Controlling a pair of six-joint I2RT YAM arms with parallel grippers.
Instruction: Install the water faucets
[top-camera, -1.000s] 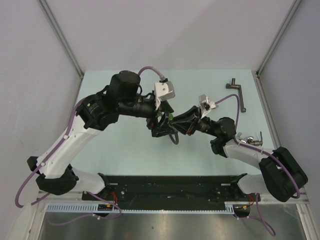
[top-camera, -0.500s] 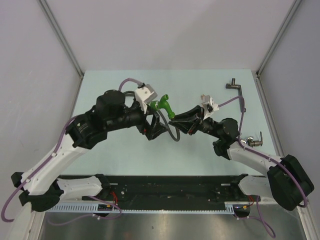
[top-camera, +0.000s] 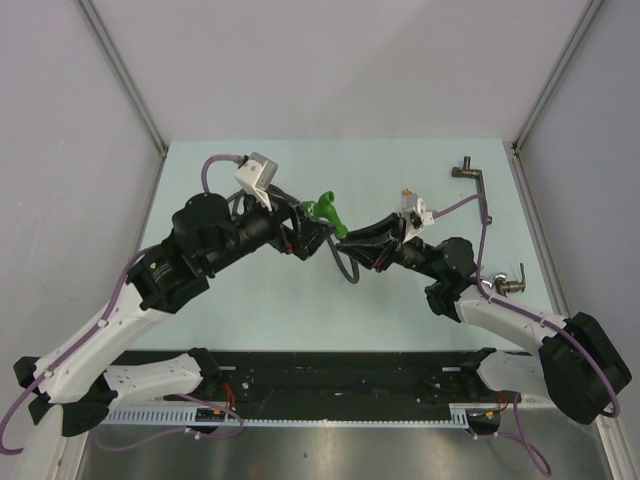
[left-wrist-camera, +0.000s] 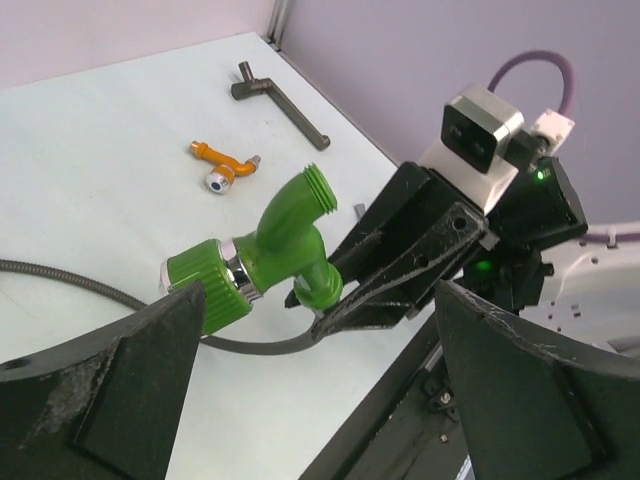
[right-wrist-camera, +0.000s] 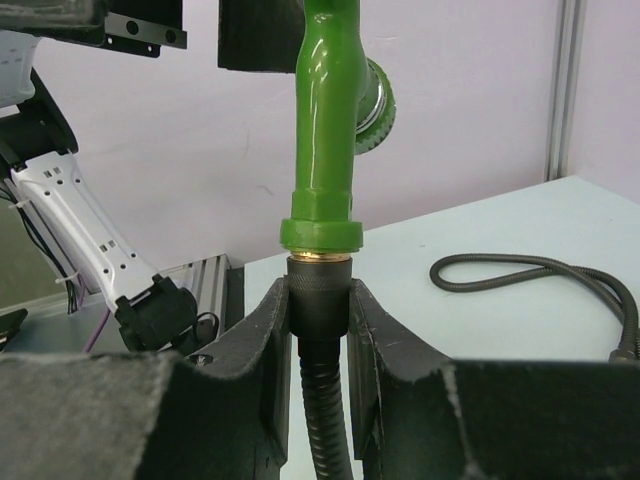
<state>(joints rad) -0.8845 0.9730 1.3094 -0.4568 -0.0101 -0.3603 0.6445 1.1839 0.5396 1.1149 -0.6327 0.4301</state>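
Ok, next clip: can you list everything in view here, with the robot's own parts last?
green faucet: one, bright green, raised off the table, sitting on the hose's end fitting
orange faucet: one, orange with silver ends, lying on the table near the metal tool
black hose: one, black, looping over the table
metal tool: one, dark grey, L-shaped, far right of the table
table: one, pale green
left gripper: one, black, jaws open either side of the green faucet, not touching it
right gripper: one, black, jaws shut on the black hose's end fitting, just under the green faucet
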